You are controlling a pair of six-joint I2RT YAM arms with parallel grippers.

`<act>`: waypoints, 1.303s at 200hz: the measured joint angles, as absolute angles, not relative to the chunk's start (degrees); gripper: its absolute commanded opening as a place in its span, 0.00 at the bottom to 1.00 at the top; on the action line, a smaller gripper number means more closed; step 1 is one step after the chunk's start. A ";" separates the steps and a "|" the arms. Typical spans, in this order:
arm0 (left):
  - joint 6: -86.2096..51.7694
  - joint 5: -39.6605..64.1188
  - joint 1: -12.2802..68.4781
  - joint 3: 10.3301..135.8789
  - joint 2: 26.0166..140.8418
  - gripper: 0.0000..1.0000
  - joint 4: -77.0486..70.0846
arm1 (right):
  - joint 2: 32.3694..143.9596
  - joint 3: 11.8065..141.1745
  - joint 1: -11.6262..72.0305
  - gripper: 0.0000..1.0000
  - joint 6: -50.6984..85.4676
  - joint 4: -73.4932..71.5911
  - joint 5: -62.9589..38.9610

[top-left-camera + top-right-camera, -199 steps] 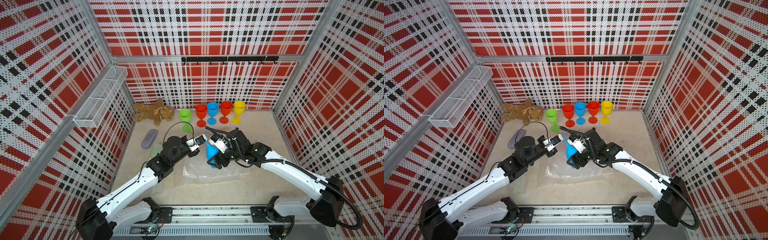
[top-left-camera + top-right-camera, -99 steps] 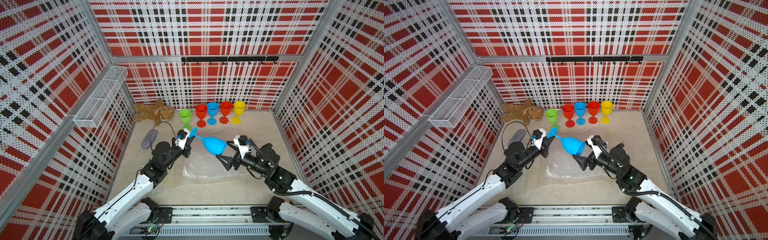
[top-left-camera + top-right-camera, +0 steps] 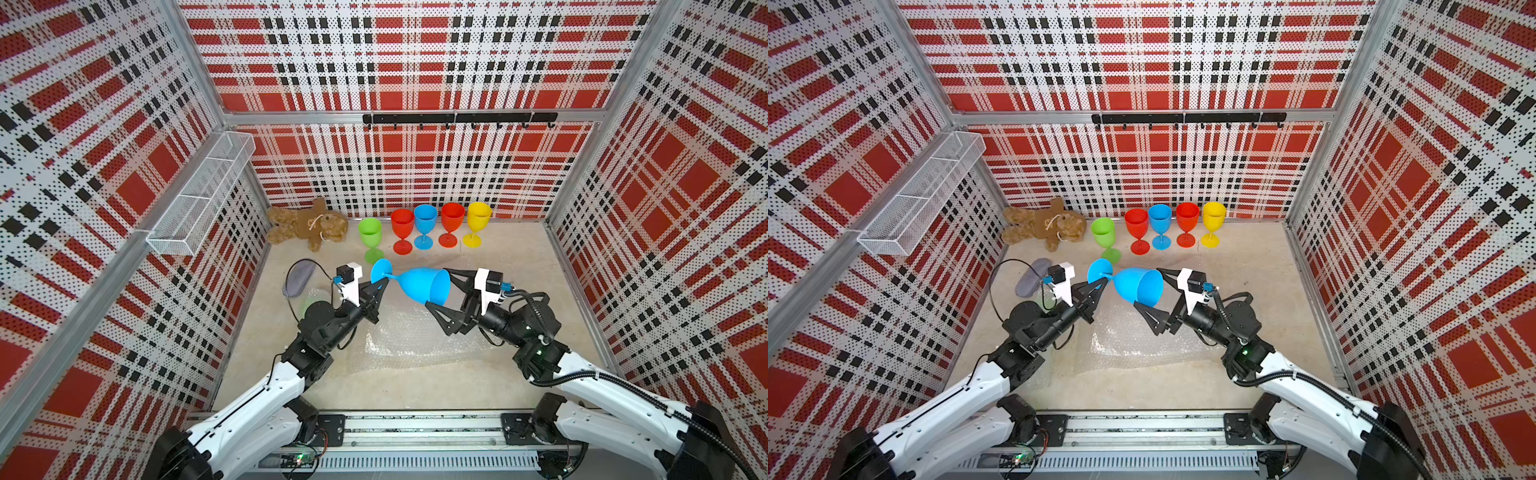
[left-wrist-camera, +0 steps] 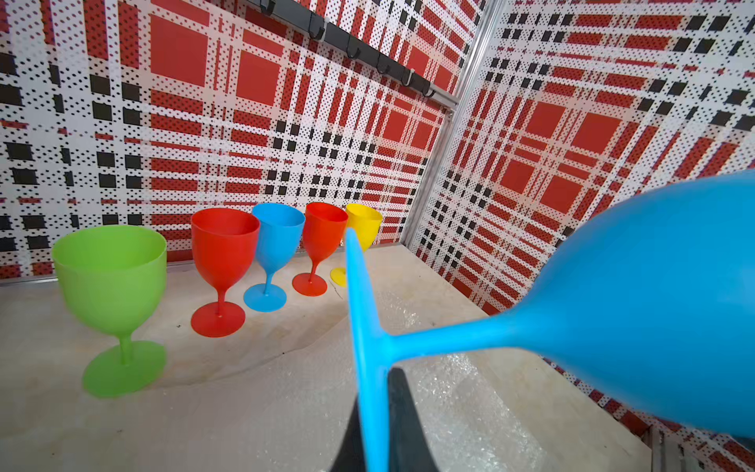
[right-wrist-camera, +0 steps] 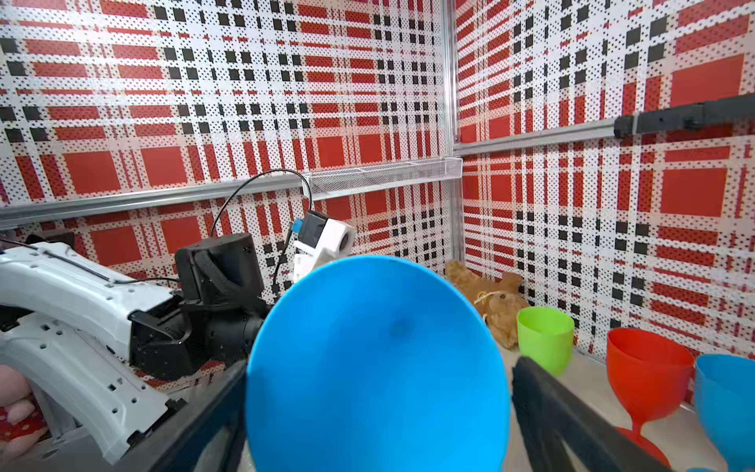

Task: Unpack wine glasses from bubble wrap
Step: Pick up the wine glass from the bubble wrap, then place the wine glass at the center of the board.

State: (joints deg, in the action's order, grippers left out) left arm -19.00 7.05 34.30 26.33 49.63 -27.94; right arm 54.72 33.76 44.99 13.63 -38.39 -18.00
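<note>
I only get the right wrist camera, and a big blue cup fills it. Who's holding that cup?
Observer: The left gripper, hidden behind the bowl in your view, is shut on the foot of the blue goblet.
Operator: Is there any wrap on it?
Observer: None. The bubble wrap lies spread on the table underneath it.
Operator: I see three cups standing. Are there more?
Observer: Yes, five stand along the back wall. The second red goblet and the yellow goblet are outside your picture.
</note>
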 measured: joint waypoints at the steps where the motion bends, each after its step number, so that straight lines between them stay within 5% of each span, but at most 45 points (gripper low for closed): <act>1: -19.07 7.03 34.33 26.33 49.63 0.00 -27.99 | 54.92 33.87 44.99 1.00 13.61 -38.44 -18.09; 76: -22.96 5.32 35.88 26.33 50.46 0.00 -29.39 | 58.78 37.76 45.17 1.00 13.72 -38.15 -19.86; 122: -23.75 4.86 36.05 26.33 51.46 0.00 -29.63 | 59.42 39.72 45.36 0.88 12.27 -34.85 -18.15; 144: -23.75 4.71 36.07 26.33 51.48 0.33 -29.69 | 59.42 40.38 45.39 0.84 11.46 -33.61 -16.62; 182: -23.33 5.04 36.42 26.33 51.03 0.73 -30.37 | 59.40 41.43 45.36 0.82 9.78 -29.76 -12.51; 216: -20.91 4.21 35.35 26.46 48.07 0.79 -28.21 | 59.11 43.77 42.65 0.80 8.38 -24.12 -7.68; 260: -12.84 1.41 33.78 34.13 47.79 0.77 -15.75 | 64.07 55.86 29.50 0.78 7.16 -11.35 1.50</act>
